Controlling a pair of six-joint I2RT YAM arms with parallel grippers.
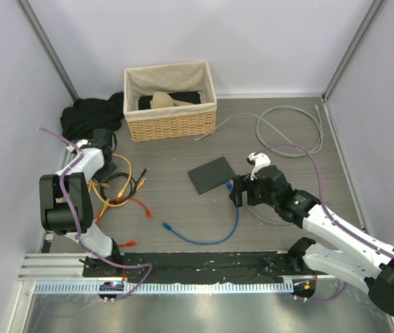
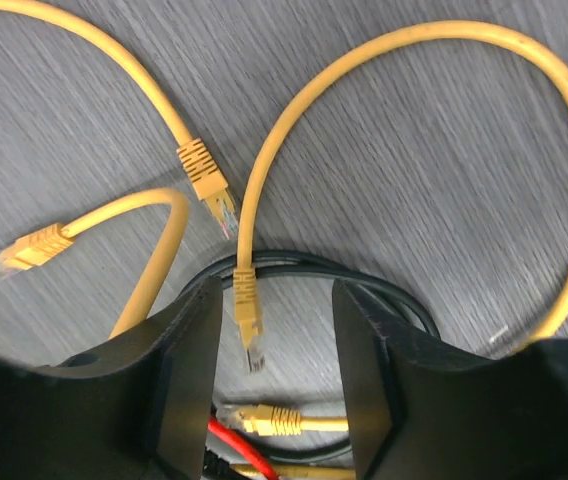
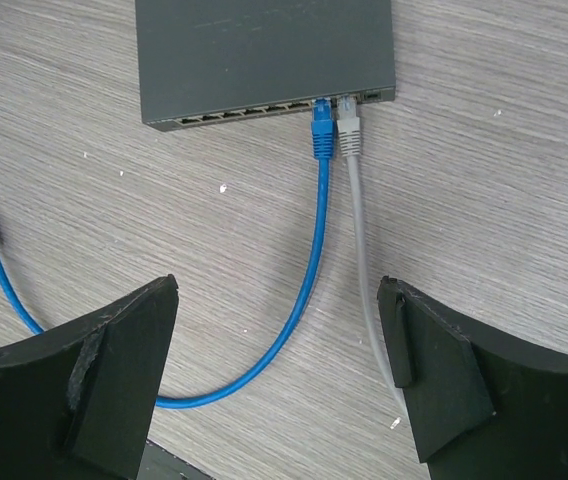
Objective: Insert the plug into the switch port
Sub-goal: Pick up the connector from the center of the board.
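Grey wood-grain tabletop (image 1: pixel 169 208), pale walls around.

- Switch (image 3: pixel 264 55): flat at table centre. Its port edge faces about 4 o'clock, probably so the right arm can reach the sockets.
- Blue plug (image 3: pixel 322 128) and grey plug (image 3: pixel 349 130): seated side by side at the row's right end. The sockets to their left look free.
- Right gripper (image 3: pixel 276 295): spread wide and empty, facing the ports from 4 o'clock.
- Left gripper (image 2: pixel 276 320): at 9 o'clock of the switch. The fingers stand partly apart, straddling a yellow plug (image 2: pixel 248 318) without pressing it, seemingly lined up for a pick.
- Wicker basket (image 1: pixel 170 121): at 11 o'clock.

Hard to make out:
- The sockets cannot be seen from overhead.
- The left wrist view is blurred at its left.
- The yellow cable's far end cannot be traced.
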